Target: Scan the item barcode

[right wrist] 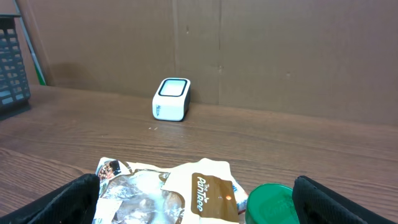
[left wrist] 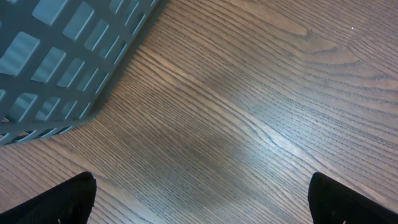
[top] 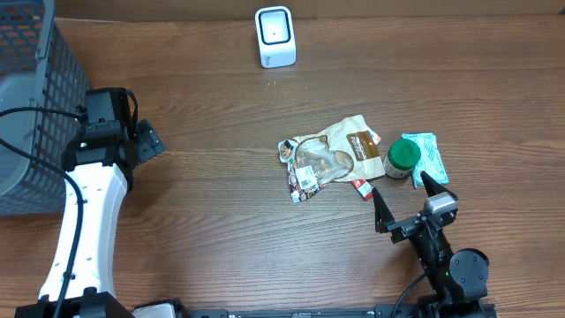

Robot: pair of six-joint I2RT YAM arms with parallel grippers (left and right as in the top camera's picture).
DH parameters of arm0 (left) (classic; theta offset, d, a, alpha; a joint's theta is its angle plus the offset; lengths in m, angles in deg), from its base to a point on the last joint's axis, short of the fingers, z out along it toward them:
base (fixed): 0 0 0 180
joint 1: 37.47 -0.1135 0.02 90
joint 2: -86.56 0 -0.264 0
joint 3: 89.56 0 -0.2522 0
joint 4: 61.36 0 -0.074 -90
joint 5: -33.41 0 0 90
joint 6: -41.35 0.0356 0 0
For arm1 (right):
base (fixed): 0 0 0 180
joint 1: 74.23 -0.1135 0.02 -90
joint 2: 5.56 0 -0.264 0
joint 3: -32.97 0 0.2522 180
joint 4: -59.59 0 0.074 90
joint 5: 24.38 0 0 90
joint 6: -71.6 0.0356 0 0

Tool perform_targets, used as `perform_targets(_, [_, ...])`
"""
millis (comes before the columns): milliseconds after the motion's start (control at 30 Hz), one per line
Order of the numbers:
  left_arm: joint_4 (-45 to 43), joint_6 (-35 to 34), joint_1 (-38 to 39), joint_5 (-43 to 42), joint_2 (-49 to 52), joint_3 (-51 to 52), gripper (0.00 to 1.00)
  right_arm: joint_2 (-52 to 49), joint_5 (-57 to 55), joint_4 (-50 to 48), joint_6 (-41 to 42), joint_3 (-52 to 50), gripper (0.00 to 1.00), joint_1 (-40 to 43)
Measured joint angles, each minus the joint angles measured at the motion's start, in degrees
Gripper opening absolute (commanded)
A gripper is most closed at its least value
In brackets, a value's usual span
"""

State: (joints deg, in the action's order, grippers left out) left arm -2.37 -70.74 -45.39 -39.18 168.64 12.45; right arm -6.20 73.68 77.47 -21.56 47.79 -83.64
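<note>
Across the table [top: 221, 106]: we see brown wood grain, a cardboard wall [right wrist: 280, 50] behind, a grey basket [top: 26, 97] at left.
Snack pouch [top: 331, 155]: flat, right of centre, just ahead of the right gripper [top: 406, 201], well apart from the white scanner [top: 274, 36].
Pouch axis: near-left to far-right, barcode label [top: 306, 179] at the near-left end.
Pouch look: crinkled, clear window, tan panel.
Grippers: left gripper [left wrist: 202, 202] and right both spread wide, empty.

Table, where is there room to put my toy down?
Bare wood lies between the left gripper and the snack bag, and in the wide strip from the scanner down to that bag. It is crowded at the right, where bag, green-lidded jar and teal packet bunch before the right gripper.
</note>
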Motion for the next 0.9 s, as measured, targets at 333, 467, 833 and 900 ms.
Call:
perform_targets(333, [-0.2,0.0,0.0,0.0,-5.1,1.0,1.0,0.0,0.0,0.0,0.0,0.0,1.0,0.0])
perform_targets(467, [0.0,0.0,0.0,0.0,-15.6,3.2,1.0,0.0,0.0,0.0,0.0,0.0,1.0,0.0])
perform_targets(833, [0.3,0.0,0.0,0.0,-27.1,4.3,1.0,0.0,0.0,0.0,0.0,0.0,1.0,0.0])
perform_targets(900, [0.4,0.0,0.0,0.0,-27.3,5.4,1.0,0.0,0.0,0.0,0.0,0.0,1.0,0.0])
